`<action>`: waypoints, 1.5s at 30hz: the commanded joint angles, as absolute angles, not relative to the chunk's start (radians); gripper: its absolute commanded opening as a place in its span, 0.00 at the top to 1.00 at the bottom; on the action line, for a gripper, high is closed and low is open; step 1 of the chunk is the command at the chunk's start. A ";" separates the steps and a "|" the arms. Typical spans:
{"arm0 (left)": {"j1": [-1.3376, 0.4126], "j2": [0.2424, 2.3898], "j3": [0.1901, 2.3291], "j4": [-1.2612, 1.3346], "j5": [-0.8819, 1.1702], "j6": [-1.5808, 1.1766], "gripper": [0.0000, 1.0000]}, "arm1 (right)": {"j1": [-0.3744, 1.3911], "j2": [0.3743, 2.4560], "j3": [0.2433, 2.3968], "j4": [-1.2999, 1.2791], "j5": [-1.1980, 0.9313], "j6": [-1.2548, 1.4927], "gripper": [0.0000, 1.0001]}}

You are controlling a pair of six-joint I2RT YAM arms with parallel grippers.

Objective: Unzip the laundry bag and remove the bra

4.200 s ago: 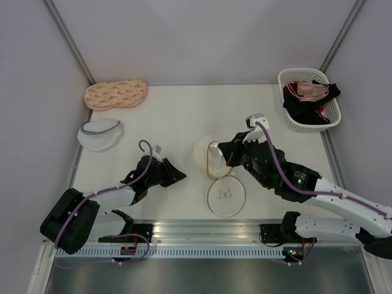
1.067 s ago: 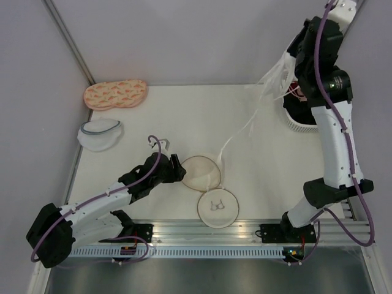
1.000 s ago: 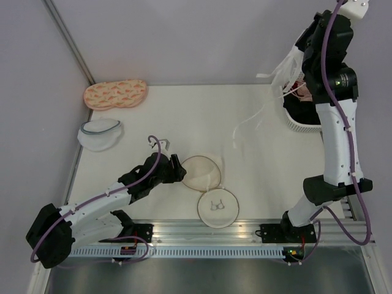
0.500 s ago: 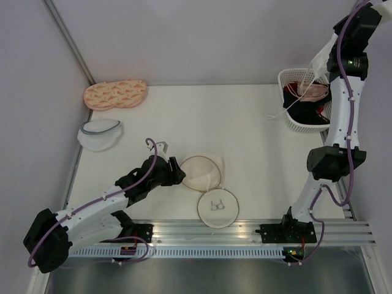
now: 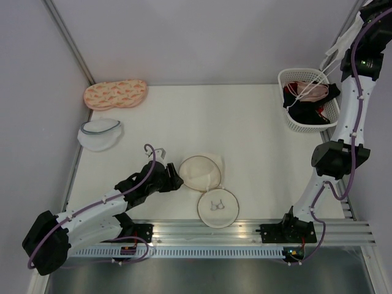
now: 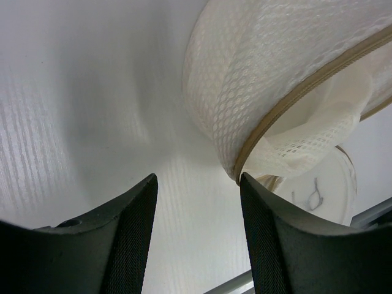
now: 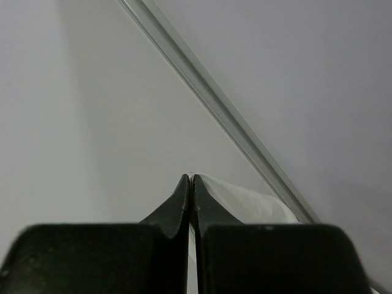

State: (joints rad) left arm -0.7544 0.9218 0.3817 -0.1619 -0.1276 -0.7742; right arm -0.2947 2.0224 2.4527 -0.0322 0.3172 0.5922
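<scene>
Carried further right and higher since the earlier frames, the bra [image 7: 245, 205] is pinched in the closed right hand [image 7: 192, 179] above the basket [image 5: 306, 127], with straps trailing down to it. The left hand [image 6: 196, 179] is held open just beside the unzipped laundry bag [image 5: 199, 171] on the table [image 5: 184, 116].

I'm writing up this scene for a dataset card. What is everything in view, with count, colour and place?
laundry bag: one, cream, unzipped, front centre of table
bra: one, white, held high above the basket
patterned pouch: one, peach, far left corner
mesh pouch: one, white with grey-blue rim, left edge
basket: one, white, far right corner
pink garment: one, in basket
black garment: one, in basket
table: one, white
left hand: open, beside the bag's rim
right hand: shut on the bra, high at far right
</scene>
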 commanded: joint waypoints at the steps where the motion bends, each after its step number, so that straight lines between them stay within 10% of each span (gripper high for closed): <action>1: -0.758 0.910 0.362 -0.141 -0.120 -0.815 0.39 | -0.301 2.006 2.490 0.113 0.293 0.646 1.00; 28: -0.758 1.132 0.432 -0.018 -0.072 -0.808 0.38 | -0.385 2.212 2.291 0.071 -0.038 0.785 1.00; 41: -0.758 1.046 0.365 0.017 -0.049 -0.834 0.38 | -0.328 2.223 2.171 -0.299 0.129 0.644 0.99; 45: -0.758 1.011 0.354 0.006 -0.046 -0.841 0.38 | -0.318 2.212 2.180 -0.316 0.009 0.569 0.43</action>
